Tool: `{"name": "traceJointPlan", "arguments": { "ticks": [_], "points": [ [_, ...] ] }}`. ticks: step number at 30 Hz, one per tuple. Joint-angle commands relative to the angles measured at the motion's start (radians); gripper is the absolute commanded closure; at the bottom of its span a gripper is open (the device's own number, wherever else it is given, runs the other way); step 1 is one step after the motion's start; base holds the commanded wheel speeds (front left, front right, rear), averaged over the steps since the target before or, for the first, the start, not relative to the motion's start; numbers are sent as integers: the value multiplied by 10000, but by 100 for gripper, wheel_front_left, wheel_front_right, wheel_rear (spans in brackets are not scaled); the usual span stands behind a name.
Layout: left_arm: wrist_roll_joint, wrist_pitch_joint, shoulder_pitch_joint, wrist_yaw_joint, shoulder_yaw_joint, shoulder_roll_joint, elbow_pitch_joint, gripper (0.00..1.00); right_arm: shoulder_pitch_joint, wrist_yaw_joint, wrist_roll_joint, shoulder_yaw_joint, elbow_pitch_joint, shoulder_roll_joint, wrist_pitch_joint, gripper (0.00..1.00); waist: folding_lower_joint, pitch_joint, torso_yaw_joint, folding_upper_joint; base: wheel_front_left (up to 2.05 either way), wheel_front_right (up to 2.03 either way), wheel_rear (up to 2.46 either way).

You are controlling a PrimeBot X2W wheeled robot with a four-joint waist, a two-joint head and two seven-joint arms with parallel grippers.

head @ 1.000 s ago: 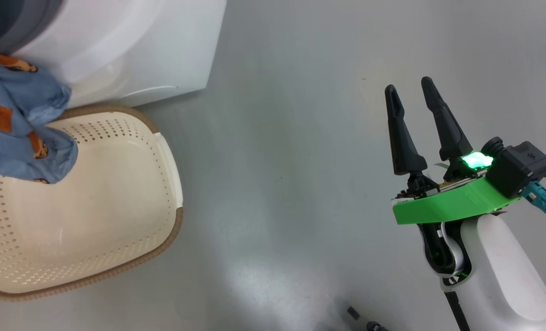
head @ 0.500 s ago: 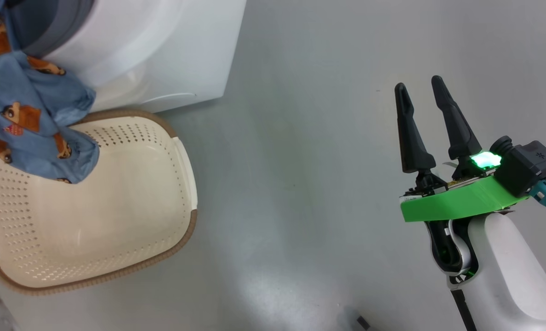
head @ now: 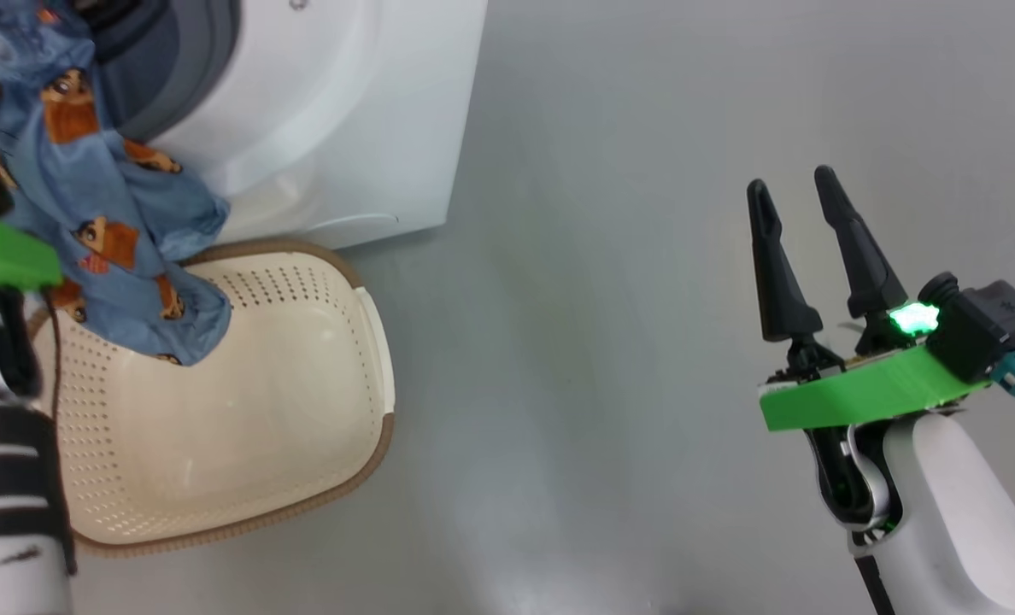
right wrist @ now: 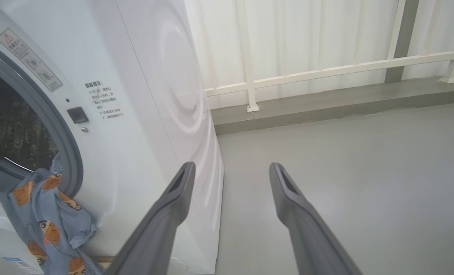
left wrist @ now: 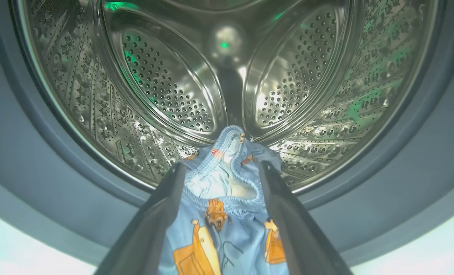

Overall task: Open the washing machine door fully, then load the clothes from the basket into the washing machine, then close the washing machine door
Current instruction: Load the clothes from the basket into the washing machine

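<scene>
A light-blue garment (head: 106, 222) printed with orange figures hangs from the lip of the washing machine (head: 345, 111) opening, its lower end over the far corner of the cream basket (head: 371, 444). In the left wrist view my left gripper (left wrist: 222, 168) points into the steel drum (left wrist: 227, 76). Its fingers are spread wide, with the garment (left wrist: 227, 214) lying loosely between them. My right gripper (head: 790, 178) hovers open over the bare floor, far to the right. The right wrist view has the garment (right wrist: 47, 225) draped down the machine's white front (right wrist: 143, 95). The door is out of view.
Grey floor (head: 601, 342) spreads between the basket and my right arm. A white railing and curtain wall (right wrist: 326, 68) stand behind the machine. My left forearm (head: 3, 478) rises at the head view's lower left, beside the basket.
The head camera has turned left, bringing the machine's opening and my left arm into view. More of the garment now shows at the opening. The right gripper stays open.
</scene>
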State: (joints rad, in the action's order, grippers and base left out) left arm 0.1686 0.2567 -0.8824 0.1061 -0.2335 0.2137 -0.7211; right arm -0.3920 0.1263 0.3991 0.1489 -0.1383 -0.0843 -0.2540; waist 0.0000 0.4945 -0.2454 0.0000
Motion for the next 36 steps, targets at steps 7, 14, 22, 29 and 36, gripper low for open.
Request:
{"name": "traceJointPlan", "arguments": {
  "ticks": [7, 14, 22, 29, 36],
  "points": [
    [-356, 51, 1235, 123, -399, -87, 785, 0, 646, 44, -66, 95, 77, -354, -78, 0, 0, -934, 285, 0, 0, 0, 0],
    [-520, 51, 2360, 181, -561, -523, 1256, 0, 1065, 44, -72, 53, -42, -593, -78, 0, 0, -1694, 512, 0, 0, 0, 0],
    [-609, 51, 3663, 222, -645, -887, 1650, 0, 1564, 44, -72, -13, -108, -805, -78, 0, 0, -2432, 798, 0, 0, 0, 0],
    [-557, 51, 4821, 237, -704, -1158, 2178, 0, 2025, 44, -64, -53, -157, -964, -78, 0, 0, -3017, 984, 0, 0, 0, 0],
    [-609, 51, 6077, 243, -690, -1376, 2930, 0, 2414, 44, -52, -81, -181, -1052, -78, 0, 0, -3488, 1102, 0, 0, 0, 0]
  ]
}}
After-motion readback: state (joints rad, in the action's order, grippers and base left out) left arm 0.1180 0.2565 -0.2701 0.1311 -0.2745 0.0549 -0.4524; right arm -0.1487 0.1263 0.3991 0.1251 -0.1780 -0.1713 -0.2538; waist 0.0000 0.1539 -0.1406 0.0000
